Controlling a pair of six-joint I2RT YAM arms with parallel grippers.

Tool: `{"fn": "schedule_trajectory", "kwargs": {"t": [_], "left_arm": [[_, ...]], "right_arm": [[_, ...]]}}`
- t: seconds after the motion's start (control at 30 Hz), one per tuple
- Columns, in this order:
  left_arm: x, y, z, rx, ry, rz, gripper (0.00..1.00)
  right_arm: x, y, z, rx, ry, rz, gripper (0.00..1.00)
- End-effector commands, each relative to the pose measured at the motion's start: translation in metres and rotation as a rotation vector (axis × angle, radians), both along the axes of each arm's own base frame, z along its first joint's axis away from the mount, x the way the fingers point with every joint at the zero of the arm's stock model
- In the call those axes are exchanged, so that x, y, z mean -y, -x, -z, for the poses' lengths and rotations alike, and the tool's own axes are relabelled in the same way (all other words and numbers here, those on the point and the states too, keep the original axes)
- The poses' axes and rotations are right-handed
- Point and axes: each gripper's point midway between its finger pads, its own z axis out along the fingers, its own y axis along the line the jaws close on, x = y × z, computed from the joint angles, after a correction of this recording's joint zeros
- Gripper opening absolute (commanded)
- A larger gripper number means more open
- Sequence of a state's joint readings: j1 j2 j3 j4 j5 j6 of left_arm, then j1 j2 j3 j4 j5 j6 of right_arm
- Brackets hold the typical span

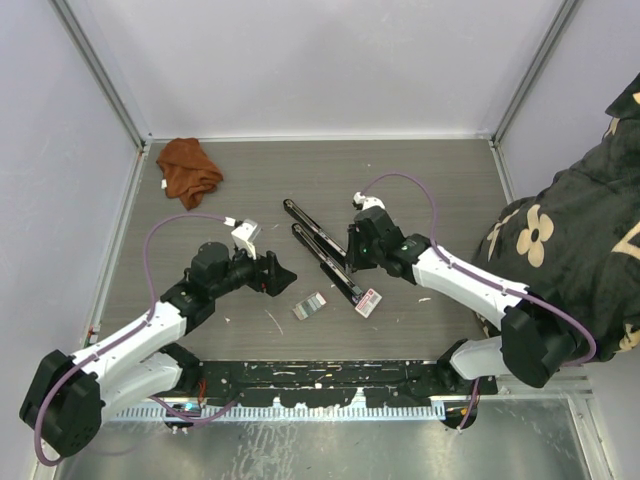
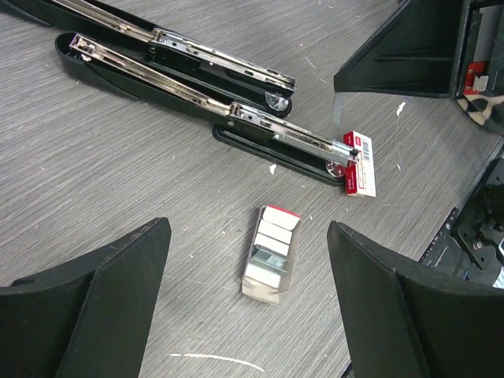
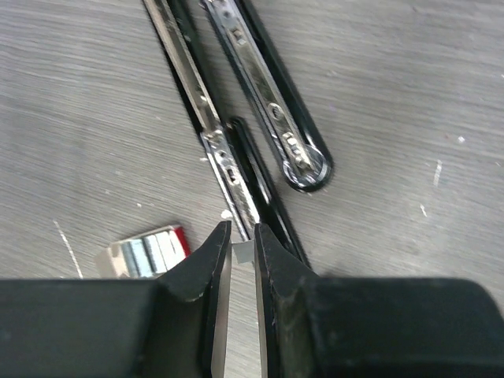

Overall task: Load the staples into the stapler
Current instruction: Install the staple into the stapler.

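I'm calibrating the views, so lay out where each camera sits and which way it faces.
Top external: overhead behind the robot, looking down at the table; left arm and right arm show.
Left wrist: low, facing the staple tray; open left gripper frames it.
Right wrist: close above the stapler; right gripper pinches a staple strip.
Shared: both wrist views show stapler and staple tray.

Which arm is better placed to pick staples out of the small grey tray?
Left. The left jaws, wide open, frame the small grey tray of silvery staples just below them; the right jaws sit nearly closed over the long black stapler.
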State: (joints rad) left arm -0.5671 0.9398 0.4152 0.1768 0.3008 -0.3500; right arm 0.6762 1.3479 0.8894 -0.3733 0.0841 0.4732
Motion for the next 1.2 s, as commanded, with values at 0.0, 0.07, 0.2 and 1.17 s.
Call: {"fn": "schedule_trajectory", "kwargs": {"t": [0.0, 0.07, 0.2, 1.17], "left_arm": [[0.003, -0.011, -0.016, 0.084, 0.033, -0.008, 0.83], [0.003, -0.011, -0.015, 0.08, 0.033, -0.006, 0.83], [0.004, -0.01, -0.011, 0.07, 0.035, -0.004, 0.83], [0.002, -0.013, -0.005, 0.064, 0.024, -0.022, 0.83]], "right_arm": [[-0.03, -0.023, -0.032, 0.179, -0.115, -0.021, 0.19], [-0.035, -0.027, -0.034, 0.217, -0.127, -0.026, 0.19], [-0.044, -0.031, -0.035, 0.282, -0.137, -0.035, 0.19], [-0.035, -0.015, 0.003, 0.315, 0.063, -0.026, 0.19]]}}
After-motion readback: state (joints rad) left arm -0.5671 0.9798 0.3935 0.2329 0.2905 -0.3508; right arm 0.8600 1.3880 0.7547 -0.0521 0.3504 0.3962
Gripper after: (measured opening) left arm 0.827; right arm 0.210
